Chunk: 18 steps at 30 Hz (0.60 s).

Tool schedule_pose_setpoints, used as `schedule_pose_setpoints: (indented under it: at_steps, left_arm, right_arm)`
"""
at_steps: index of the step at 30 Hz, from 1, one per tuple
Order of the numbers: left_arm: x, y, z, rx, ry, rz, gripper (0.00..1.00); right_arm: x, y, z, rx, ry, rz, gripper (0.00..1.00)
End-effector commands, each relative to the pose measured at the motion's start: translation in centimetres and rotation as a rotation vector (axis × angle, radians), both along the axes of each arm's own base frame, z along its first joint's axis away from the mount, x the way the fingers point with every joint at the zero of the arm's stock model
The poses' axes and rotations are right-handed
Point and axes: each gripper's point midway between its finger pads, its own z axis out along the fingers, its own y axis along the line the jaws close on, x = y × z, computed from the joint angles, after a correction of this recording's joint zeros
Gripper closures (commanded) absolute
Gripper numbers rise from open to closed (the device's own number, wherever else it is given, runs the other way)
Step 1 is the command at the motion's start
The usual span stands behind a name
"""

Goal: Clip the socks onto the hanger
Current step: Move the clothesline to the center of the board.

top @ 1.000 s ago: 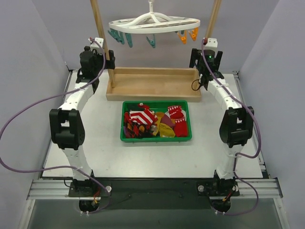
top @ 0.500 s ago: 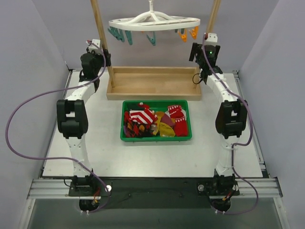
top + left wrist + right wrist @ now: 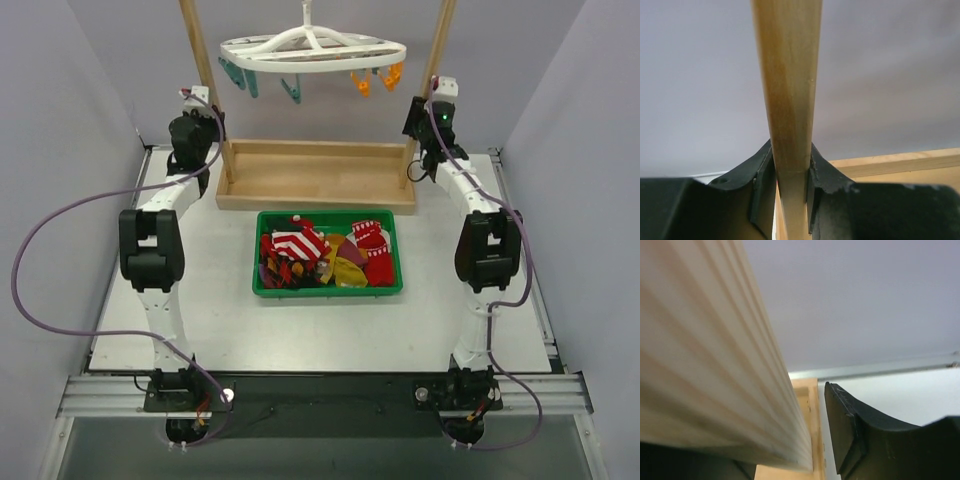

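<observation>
The socks [image 3: 325,255] lie heaped in a green bin, among them a red-white striped one [image 3: 298,245] and a yellow one [image 3: 348,272]. The white oval hanger [image 3: 312,52] hangs from the wooden rack with teal clips [image 3: 240,80] and orange clips [image 3: 385,78] dangling. My left gripper [image 3: 205,112] [image 3: 790,150] is shut on the rack's left post [image 3: 787,75], both pads pressed on it. My right gripper [image 3: 432,100] [image 3: 790,405] straddles the right post [image 3: 705,350]; its right finger [image 3: 845,425] stands apart from the wood and the other finger is hidden.
The green bin [image 3: 262,285] sits mid-table in front of the rack's wooden base tray [image 3: 315,175]. The rack's two posts [image 3: 200,80] [image 3: 438,45] rise at the back. Grey walls close in on both sides.
Both arms reached the posts and both grippers narrowed; the left closed onto its post. The rack and hanger have shifted slightly left.
</observation>
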Motion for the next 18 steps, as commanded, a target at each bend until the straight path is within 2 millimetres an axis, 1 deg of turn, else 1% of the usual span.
schedule_pose_setpoints:
  at_steps: [1,2,3,4,5,6,9,10,11,12,13,14,15,17,18]
  left_arm:
    - [-3.2,-1.2,4.2,-0.015,-0.068,-0.120,0.91]
    - [-3.6,-1.4,4.1,-0.018,-0.057,-0.136,0.92]
    - [-4.3,-1.9,4.2,-0.014,-0.040,-0.165,0.92]
    - [-4.8,-2.3,3.8,-0.009,-0.025,-0.190,0.93]
    - [-5.3,-2.5,3.0,-0.013,-0.001,-0.204,0.93]
    - [-6.0,-2.7,3.1,-0.018,0.014,-0.217,0.93]
    - [-7.8,-3.5,2.4,-0.031,0.066,-0.263,0.93]
    - [-8.3,-3.9,2.2,-0.030,0.075,-0.286,0.93]
    - [-9.2,-4.0,2.0,-0.035,0.095,-0.293,0.93]
    - [-9.6,-4.2,2.1,-0.042,0.101,-0.304,0.93]
    - [-10.1,-4.3,2.1,-0.044,0.107,-0.312,0.93]
    - [-10.7,-4.5,2.4,-0.044,0.114,-0.323,0.93]
    - [-11.2,-4.6,1.8,-0.048,0.132,-0.329,0.93]
    - [-12.3,-4.9,2.2,-0.049,0.145,-0.342,0.93]
    - [-12.9,-5.0,1.4,-0.050,0.166,-0.348,0.93]
  right_arm:
    - [-2.4,-1.2,2.9,0.042,-0.062,-0.042,0.54]
    - [-3.1,-1.3,3.7,0.050,-0.075,-0.048,0.55]
    - [-3.6,-1.4,2.4,0.055,-0.050,-0.054,0.55]
    - [-4.0,-1.5,2.1,0.055,-0.042,-0.057,0.56]
    - [-4.6,-1.6,2.7,0.062,-0.049,-0.060,0.57]
    - [-5.2,-1.8,1.4,0.064,-0.021,-0.071,0.58]
    - [-6.7,-2.2,2.0,0.078,-0.037,-0.089,0.60]
    - [-7.4,-2.3,0.9,0.082,-0.019,-0.095,0.61]
    - [-8.0,-2.4,1.6,0.085,-0.033,-0.100,0.61]
    - [-8.3,-2.4,1.8,0.089,-0.038,-0.100,0.62]
    - [-8.9,-2.6,1.0,0.085,-0.022,-0.107,0.63]
    - [-9.4,-2.8,1.7,0.087,-0.035,-0.114,0.64]
    - [-9.8,-2.9,1.6,0.091,-0.033,-0.121,0.65]
    - [-10.9,-3.2,1.8,0.093,-0.034,-0.129,0.66]
    - [-11.2,-3.3,1.8,0.091,-0.033,-0.130,0.66]
